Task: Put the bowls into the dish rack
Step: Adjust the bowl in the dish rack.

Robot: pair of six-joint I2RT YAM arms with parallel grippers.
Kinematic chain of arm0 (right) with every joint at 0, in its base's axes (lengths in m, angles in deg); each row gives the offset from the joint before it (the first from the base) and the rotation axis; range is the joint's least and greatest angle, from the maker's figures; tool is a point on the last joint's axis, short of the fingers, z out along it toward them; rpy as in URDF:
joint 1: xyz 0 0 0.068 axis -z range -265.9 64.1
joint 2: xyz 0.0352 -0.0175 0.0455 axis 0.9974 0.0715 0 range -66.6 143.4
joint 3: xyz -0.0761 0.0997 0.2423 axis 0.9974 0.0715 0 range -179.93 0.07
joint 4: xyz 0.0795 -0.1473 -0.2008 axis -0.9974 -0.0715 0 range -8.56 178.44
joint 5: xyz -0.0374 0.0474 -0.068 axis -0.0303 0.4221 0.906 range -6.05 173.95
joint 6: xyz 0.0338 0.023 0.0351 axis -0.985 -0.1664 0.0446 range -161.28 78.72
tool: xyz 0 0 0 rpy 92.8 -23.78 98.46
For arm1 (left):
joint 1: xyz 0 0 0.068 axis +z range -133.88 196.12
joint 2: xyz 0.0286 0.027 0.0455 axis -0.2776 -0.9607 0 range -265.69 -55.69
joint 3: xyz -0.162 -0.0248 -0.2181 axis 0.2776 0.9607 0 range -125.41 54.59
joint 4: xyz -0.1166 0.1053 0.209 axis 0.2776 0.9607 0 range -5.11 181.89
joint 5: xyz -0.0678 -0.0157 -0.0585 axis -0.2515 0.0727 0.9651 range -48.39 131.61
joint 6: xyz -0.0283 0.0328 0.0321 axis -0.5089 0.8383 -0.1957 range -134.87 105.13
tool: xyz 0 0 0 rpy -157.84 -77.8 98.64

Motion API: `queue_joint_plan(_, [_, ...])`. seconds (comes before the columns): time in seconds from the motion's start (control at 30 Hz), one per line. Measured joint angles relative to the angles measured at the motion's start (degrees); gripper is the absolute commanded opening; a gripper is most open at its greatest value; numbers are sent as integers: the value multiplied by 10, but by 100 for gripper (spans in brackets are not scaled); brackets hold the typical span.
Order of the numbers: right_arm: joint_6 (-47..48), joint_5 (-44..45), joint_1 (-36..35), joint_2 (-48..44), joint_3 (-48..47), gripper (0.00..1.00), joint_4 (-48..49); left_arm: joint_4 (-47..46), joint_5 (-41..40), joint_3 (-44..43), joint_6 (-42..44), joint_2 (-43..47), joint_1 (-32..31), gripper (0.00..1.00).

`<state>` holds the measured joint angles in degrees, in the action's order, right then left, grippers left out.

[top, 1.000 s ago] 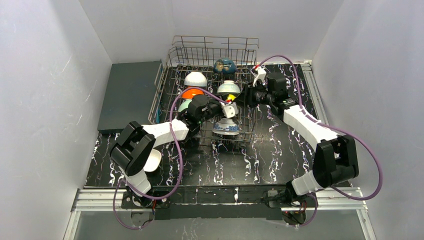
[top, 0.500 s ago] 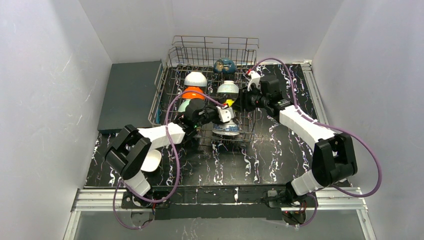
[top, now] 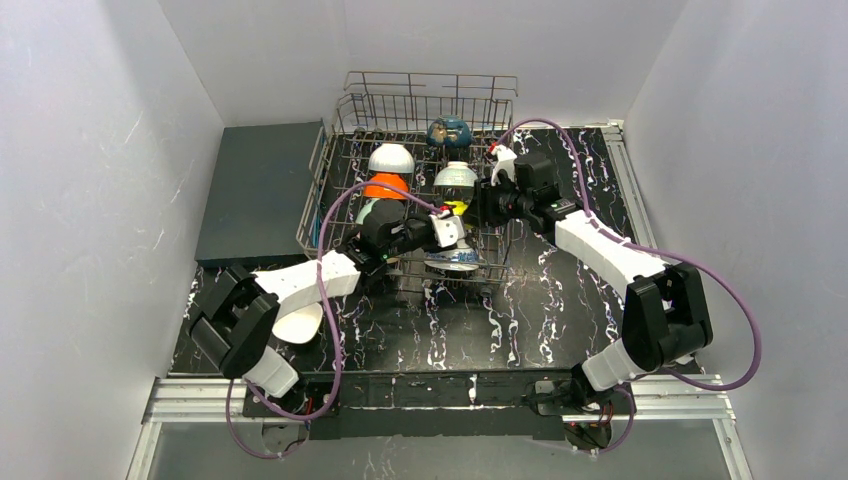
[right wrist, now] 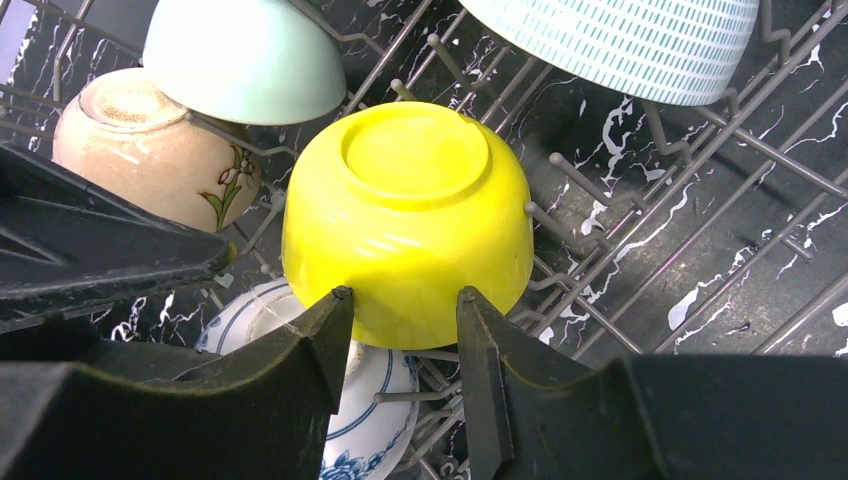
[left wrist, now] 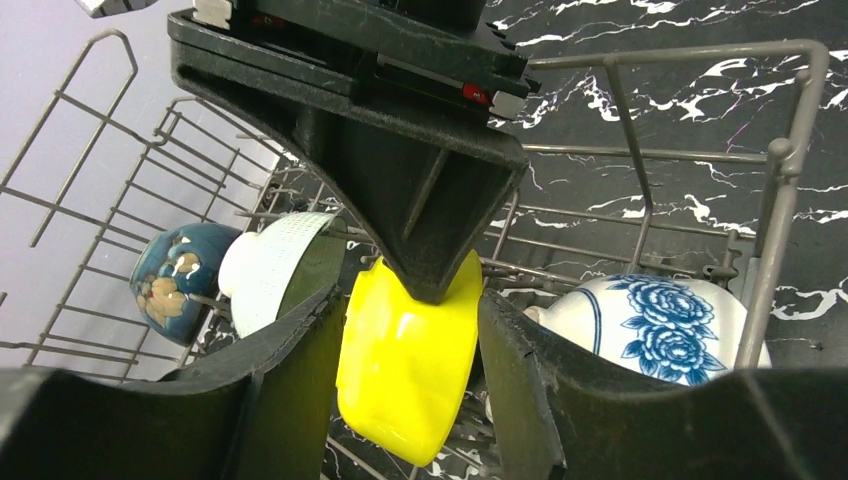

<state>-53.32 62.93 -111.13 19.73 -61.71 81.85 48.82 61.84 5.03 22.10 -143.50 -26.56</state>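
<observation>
1. Your left gripper (left wrist: pixel 410 350) is stretched out past a white bowl (top: pixel 300 322) that lies on the bench (top: pixel 520 320) beside its arm and is not yet loaded. Its jaws flank the yellow bowl (right wrist: pixel 405 210) closely on both sides. You cannot tell whether they press it or only cage it.
2. Your right gripper (right wrist: pixel 400 300) faces it from the opposite side. Its jaws stand half apart, too narrow to span the bowl, so it grips nothing. Its tips sit at the bowl's wall near the rim, probably to brace it against tipping.
3. In the near row of the dish rack (top: pixel 430 100), the blue-and-white bowl (left wrist: pixel 655 320) leans on the tines.
4. Just behind it, the yellow bowl stands tilted with its foot towards the back of the rack, a lean that lets the tines carry it.
5. Beside it, the mint bowl (right wrist: pixel 245 55) and the peach-tan bowl (right wrist: pixel 150 145) are propped the same way.
6. Farther back sit the striped white bowl (right wrist: pixel 620 40) and the dark blue bowl (left wrist: pixel 180 270).
</observation>
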Motion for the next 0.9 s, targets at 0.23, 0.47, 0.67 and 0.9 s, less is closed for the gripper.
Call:
queue_joint_plan(0.23, [0,10,-3,3,-10,52,-12,10,-37,-1,-38,6,-2,62])
queue_joint_plan(0.47, [-2,22,-6,8,-23,56,-28,99,-130,-52,-195,11,0,73])
queue_joint_plan(0.67, [-2,41,-8,8,-27,59,-30,238,-207,-119,-379,17,3,76])
queue_joint_plan(0.9, [-4,53,-8,9,-27,62,-36,407,-223,-238,-557,-31,18,79])
